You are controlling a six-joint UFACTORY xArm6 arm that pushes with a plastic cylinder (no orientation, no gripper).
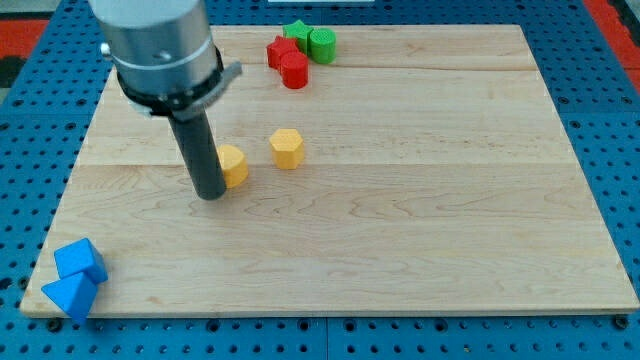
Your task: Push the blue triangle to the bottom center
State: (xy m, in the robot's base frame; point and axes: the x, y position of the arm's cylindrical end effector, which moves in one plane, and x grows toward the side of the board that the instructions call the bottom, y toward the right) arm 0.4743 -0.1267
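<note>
Closest to the view's bottom edge: blue triangle (68, 296), lying at the bottom-left corner of the counter (450, 200), well apart from my tip (211, 195), far toward the view's left and bottom of it. Touching the triangle from above, a second blue block (80, 261), shape hard to make out, likewise far down and to the view's left of my tip.

Dark rod (200, 150) standing upright under a grey cylindrical housing (160, 45), ending in my tip on the wood in the left half of the counter. As for the pincer: cannot tell its state, with only the plain rod and its end in view.

Just beside the rod on the view's right, a yellow block (233, 165), seemingly touching the rod a little above my tip; its left side partly hidden behind the rod. Farther toward the view's right and slightly higher, a yellow hexagon (287, 148), close to the first yellow block yet apart from it.

Well above my tip and toward the view's right, near the counter's top edge, a tight cluster of four: red cylinder (294, 71) lowest, a red block (279, 49) of unclear shape touching it from the upper left, green star (297, 32) behind those, green cylinder (322, 44) at the cluster's right.

All around the counter, blue pegboard (30, 100).
</note>
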